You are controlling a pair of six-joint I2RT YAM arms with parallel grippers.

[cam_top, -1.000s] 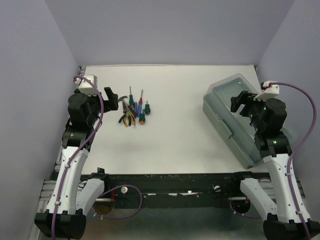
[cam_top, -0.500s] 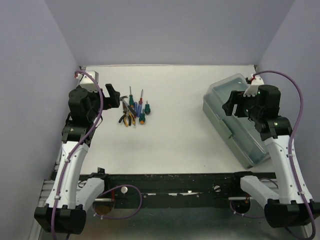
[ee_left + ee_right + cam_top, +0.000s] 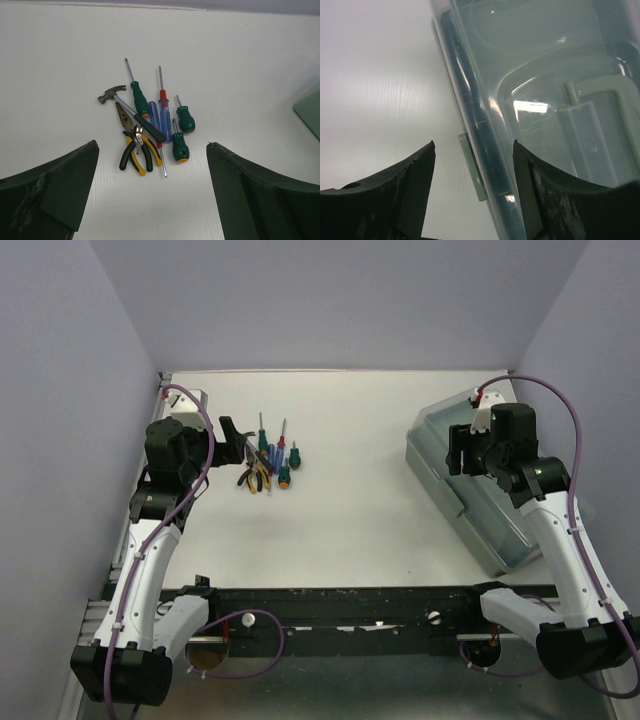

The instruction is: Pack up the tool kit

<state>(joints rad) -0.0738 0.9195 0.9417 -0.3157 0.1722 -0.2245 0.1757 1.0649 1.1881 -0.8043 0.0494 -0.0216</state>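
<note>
The toolbox (image 3: 470, 480) sits shut at the right of the table, and the right arm has swung in over its left edge. The right gripper (image 3: 458, 452) hangs above the lid rim, jaws narrowing but still apart and holding nothing. The latch (image 3: 472, 170) shows between them, so opening the box looks like the step in hand. Over at the left, the left gripper (image 3: 232, 435) has edged toward the tools, jaws wide and empty. The hammer (image 3: 131, 107), pliers (image 3: 135, 152) and screwdrivers (image 3: 140, 99) lie just beyond it, untouched.
</note>
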